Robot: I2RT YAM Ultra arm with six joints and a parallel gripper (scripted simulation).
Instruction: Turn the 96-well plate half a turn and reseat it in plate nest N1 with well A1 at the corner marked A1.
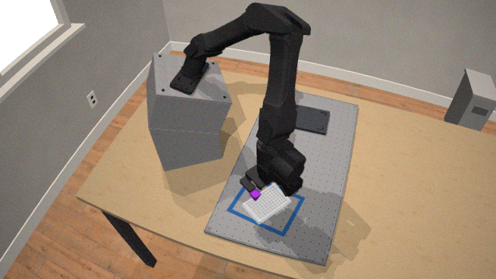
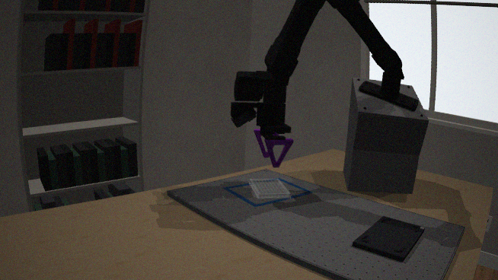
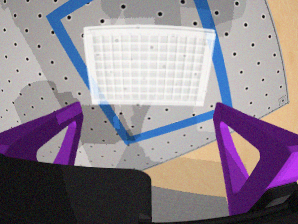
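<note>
Inside the blue B1 outline, the 96-well plate lies flat, skewed to the tape. Above the plate, end effector hangs with fingers fully apart, holding nothing. Nest N1 sits well apart from B1; no readable markings.

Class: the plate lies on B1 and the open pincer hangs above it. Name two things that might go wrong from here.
1. The plate lies askew in the tape outline, one corner near the tape; a badly aligned pincer might clip it.
2. The nest is empty; too little turn could reseat A1 wrongly.
</note>
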